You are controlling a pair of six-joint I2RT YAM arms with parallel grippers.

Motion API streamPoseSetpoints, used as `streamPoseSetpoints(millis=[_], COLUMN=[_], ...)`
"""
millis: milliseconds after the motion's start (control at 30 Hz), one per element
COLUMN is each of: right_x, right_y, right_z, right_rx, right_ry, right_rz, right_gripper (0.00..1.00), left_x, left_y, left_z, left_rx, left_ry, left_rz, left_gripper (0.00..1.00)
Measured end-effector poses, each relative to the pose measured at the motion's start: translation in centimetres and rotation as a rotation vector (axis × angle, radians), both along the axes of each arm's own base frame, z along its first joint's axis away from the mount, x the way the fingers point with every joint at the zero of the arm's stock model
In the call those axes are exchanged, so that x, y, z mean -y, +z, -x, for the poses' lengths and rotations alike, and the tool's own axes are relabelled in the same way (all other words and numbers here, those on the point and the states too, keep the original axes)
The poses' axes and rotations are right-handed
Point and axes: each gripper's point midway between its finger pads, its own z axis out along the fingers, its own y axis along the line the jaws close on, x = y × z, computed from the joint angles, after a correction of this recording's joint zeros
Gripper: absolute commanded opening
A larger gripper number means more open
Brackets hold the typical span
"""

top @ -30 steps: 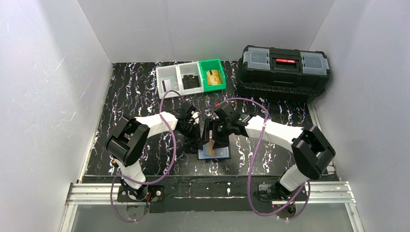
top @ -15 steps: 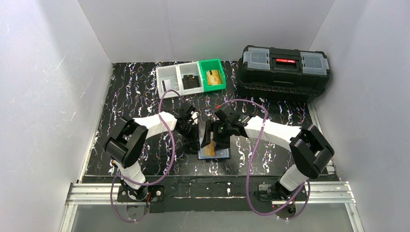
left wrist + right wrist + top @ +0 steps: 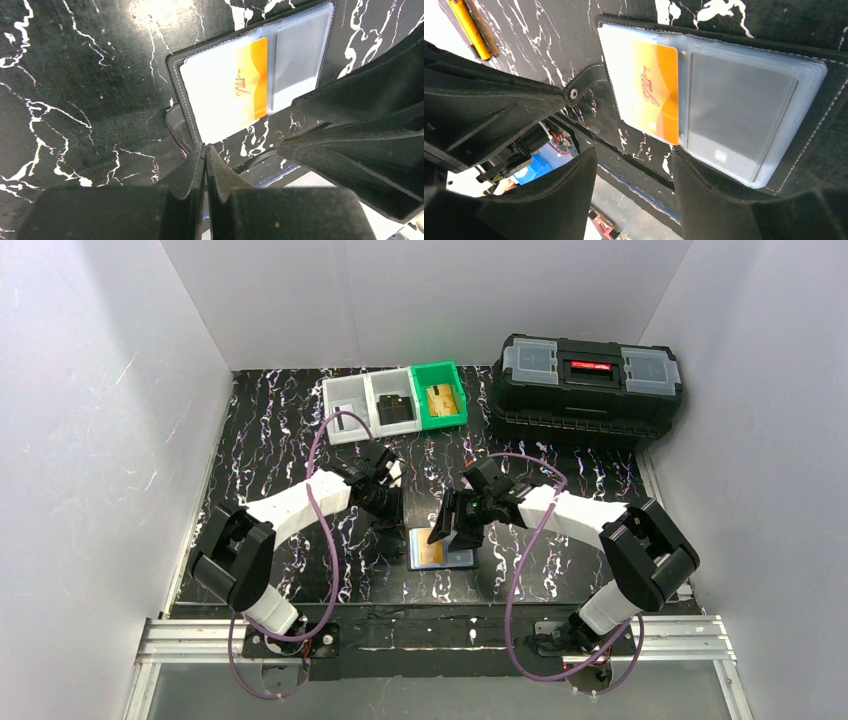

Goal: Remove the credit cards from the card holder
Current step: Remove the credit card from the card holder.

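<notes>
Left fingers (image 3: 392, 515) clenched, empty; right fingers (image 3: 452, 532) parted, empty; in the top view both hover just beside the open card holder (image 3: 445, 555) by the desk's (image 3: 270, 440) near edge. Bins (image 3: 395, 400) at the far edge hold cards. Left wrist: orange card (image 3: 250, 85) sits pocketed. Right wrist: greyish pocket empty. Judgement: extraction partly done.

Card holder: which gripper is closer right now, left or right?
Right. The right gripper hangs over the far edge of the card holder, fingers apart. The left gripper sits off to the holder's left side, fingers shut.
</notes>
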Motion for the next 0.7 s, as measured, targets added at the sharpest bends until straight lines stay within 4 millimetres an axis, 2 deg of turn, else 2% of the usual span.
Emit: streamPoseSetpoints(millis=[300,567,700], right_x=[-0.7,-0.4,0.1], right_y=[-0.3,-1.8,-2.5], right_z=[-0.5,-0.8,-0.4], right_rx=[-0.016,-0.033,-0.041], right_ry=[-0.003,-0.008,-0.003], right_rz=[-0.042,-0.015,-0.002], right_gripper=[0.55,0.50,0.46], left_x=[1.6,2.4,2.6], left_y=[-1.0,-4.4,-4.5], left_z=[-0.2,-0.7,-0.8], left_rx=[-0.036,-0.087,-0.090], left_ry=[-0.033,-0.032,-0.024], left_rz=[0.029,0.018,0.026], left_gripper=[0.00,0.00,0.00])
